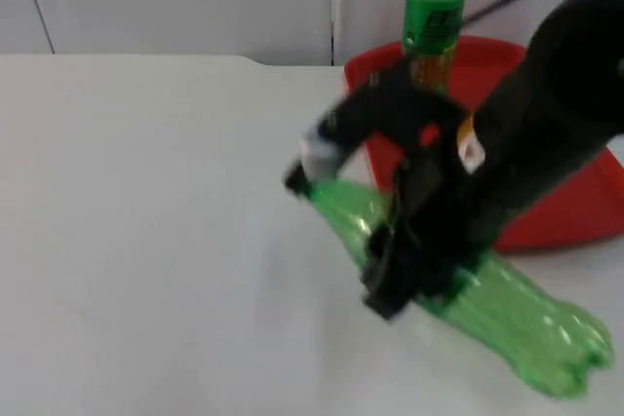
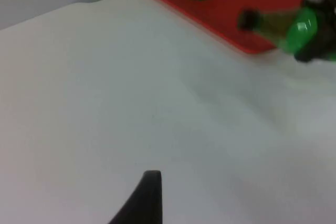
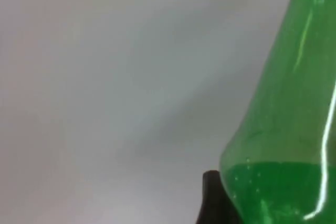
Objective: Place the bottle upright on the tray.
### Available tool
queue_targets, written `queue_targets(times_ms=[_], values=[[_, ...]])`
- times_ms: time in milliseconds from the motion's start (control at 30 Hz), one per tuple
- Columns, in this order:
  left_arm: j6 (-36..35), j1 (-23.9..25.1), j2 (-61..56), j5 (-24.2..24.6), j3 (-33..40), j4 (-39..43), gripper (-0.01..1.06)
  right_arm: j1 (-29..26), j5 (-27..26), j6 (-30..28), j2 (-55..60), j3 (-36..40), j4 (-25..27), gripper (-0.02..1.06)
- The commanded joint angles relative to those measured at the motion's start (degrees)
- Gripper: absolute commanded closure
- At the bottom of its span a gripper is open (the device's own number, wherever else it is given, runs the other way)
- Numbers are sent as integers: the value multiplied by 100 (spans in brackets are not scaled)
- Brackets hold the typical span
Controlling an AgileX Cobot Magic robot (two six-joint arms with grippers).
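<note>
- Right hand [image 1: 405, 275]: positioned over the mid-body of a lifted green bottle [image 1: 507, 314], its black fingers astride the bottle's shoulder. The right wrist view has a fingertip [image 3: 212, 198] hard against the green wall. Judged to be clenched on the bottle; the contact on the far side is hidden by the hand itself.
- Lifted green bottle: on its side, or slightly tilted, over the white counter [image 1: 146, 241], just in front of the tray. Dark cap end [image 1: 295, 180] points toward the counter's middle, lobed base toward the near right edge. In the left wrist view the neck [image 2: 273, 22] appears raised against the tray's edge, and the bottle is clear of the counter.
- Red tray [image 1: 575, 211]: at the far right of the counter, near the partition wall. A second green bottle [image 1: 434, 7] already stands upright on its far left part.
- Left hand: a single fingertip [image 2: 144, 198] is seen above bare counter, well apart from bottle and tray. State cannot be told. This arm is waiting.
- Step in hand, as assessed: the grasp is made, and the bottle is lifted and being carried. The bottle is not yet on the tray.
- Next move calls for: turning the bottle base-down, carrying it over the tray rim and setting it on bare tray floor apart from the standing bottle.
- Risk noted: a smooth round body held near the shoulder may slip or swing while being rotated.
</note>
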Motion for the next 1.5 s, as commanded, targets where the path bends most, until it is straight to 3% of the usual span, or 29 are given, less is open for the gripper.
queue_targets(times_ms=[0, 100, 133, 300, 533, 767, 1067, 1300, 1467], values=[[11, -21, -20, -2, 25, -47, 0, 27, -452, 25, -352, -60, -32, 105], [11, -21, -20, -2, 25, -47, 0, -13, -1269, -27, -969, -60, -32, 105], [11, -21, -20, -2, 25, -47, 0, -13, -1269, -27, -969, -60, -32, 105], [11, -21, -20, -2, 25, -47, 0, -169, -2250, -71, -1686, -60, -32, 105], [11, -21, -20, -2, 25, -47, 0, -416, -2997, -104, -1878, -48, -14, 105], [11, -21, -20, -2, 25, -47, 0, -1109, -3670, -35, -1878, -9, 147, 105], [11, -21, -20, -2, 25, 69, 0, -2126, -5445, -479, -1878, 1103, 782, 105], [11, -21, -20, -2, 25, 54, 0, -2590, -6360, -498, -1878, 1696, 817, 105], [11, -21, -20, -2, 25, 65, 0, -2832, -7095, -498, -1668, 1886, 1207, 105]])
